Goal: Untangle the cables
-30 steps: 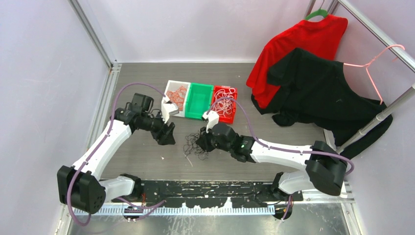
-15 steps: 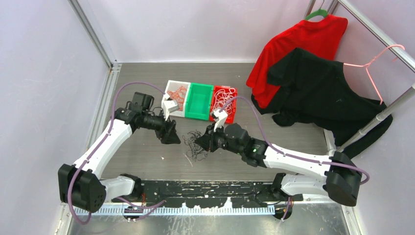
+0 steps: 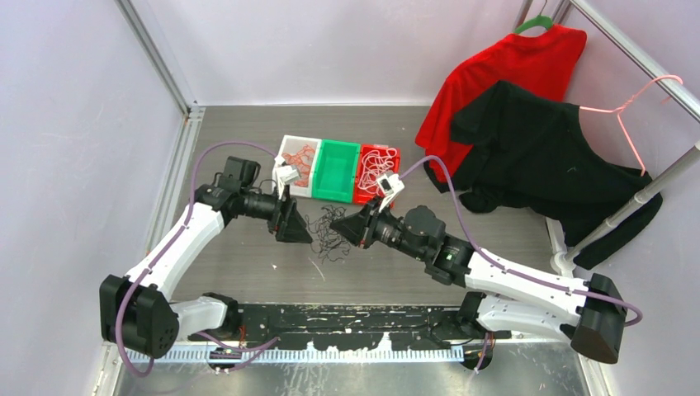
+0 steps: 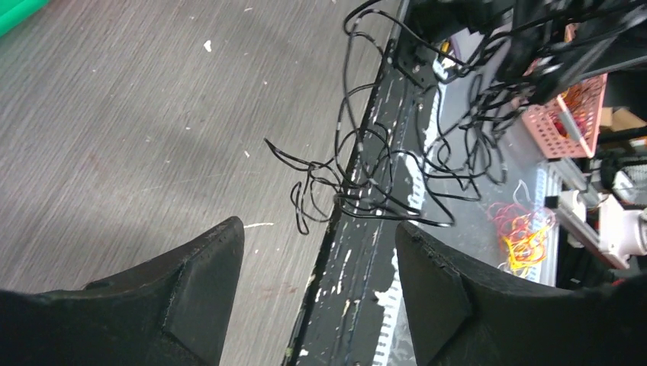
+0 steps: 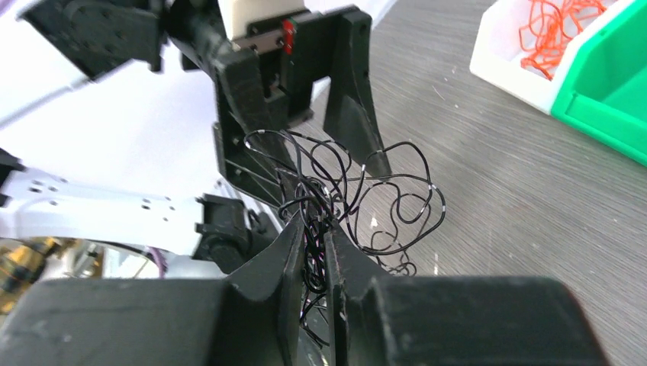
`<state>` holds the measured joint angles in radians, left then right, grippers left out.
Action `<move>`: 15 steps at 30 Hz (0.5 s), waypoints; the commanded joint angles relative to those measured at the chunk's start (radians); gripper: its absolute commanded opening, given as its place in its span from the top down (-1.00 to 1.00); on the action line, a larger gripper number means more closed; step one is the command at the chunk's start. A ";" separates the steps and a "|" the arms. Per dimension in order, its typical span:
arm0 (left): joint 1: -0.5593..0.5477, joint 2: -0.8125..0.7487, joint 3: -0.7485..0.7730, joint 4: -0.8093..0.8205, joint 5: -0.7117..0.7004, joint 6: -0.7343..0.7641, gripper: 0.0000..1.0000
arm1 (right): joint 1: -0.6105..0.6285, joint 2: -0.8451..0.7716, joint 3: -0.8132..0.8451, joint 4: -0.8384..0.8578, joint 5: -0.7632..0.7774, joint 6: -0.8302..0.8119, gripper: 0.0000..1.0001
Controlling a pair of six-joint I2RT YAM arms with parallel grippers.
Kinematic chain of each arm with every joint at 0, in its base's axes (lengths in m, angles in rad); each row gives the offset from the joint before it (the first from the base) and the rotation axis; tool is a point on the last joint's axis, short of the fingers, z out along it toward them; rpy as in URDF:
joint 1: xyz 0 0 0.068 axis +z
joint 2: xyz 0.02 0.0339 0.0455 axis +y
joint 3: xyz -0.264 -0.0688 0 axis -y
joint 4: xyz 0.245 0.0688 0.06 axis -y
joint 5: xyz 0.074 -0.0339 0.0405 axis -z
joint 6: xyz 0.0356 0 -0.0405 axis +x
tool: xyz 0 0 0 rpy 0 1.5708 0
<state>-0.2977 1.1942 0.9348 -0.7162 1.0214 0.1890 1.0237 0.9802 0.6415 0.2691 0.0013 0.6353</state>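
The right arm has risen, lifting the tangled clump of thin black wire cables above the middle of the grey wood-grain tabletop. Right claw is clamped on its strands; left claw stands apart, close beside the clump.

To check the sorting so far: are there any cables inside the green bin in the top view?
No, the green bin shows only its bare green floor; nothing lies in it.
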 commanded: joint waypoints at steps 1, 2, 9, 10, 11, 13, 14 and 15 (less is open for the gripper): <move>0.005 -0.029 0.010 0.067 0.079 -0.088 -0.44 | -0.012 -0.052 0.023 0.140 0.006 0.083 0.59; 0.006 -0.031 0.009 0.066 0.090 -0.089 -0.43 | -0.016 -0.056 0.015 0.152 0.008 0.096 0.59; 0.005 -0.049 -0.009 0.047 0.128 -0.069 -0.42 | -0.045 -0.073 -0.012 0.236 0.020 0.187 0.59; 0.006 -0.051 -0.005 0.049 0.122 -0.070 -0.41 | -0.048 -0.070 -0.012 0.246 0.020 0.197 0.59; 0.006 -0.051 0.000 0.050 0.116 -0.071 -0.38 | -0.049 -0.064 -0.012 0.252 0.016 0.207 0.59; 0.006 -0.050 0.010 0.057 0.099 -0.077 -0.27 | -0.050 -0.051 -0.013 0.259 0.004 0.228 0.60; 0.005 -0.051 0.016 0.060 0.091 -0.077 -0.18 | -0.051 -0.047 -0.014 0.263 0.003 0.237 0.60; 0.005 -0.051 0.019 0.060 0.084 -0.076 -0.07 | -0.051 -0.043 -0.018 0.272 0.004 0.248 0.60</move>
<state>-0.2977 1.1679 0.9264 -0.6899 1.0996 0.1276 0.9768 0.9287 0.6220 0.4423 0.0059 0.8165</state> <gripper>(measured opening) 0.607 0.204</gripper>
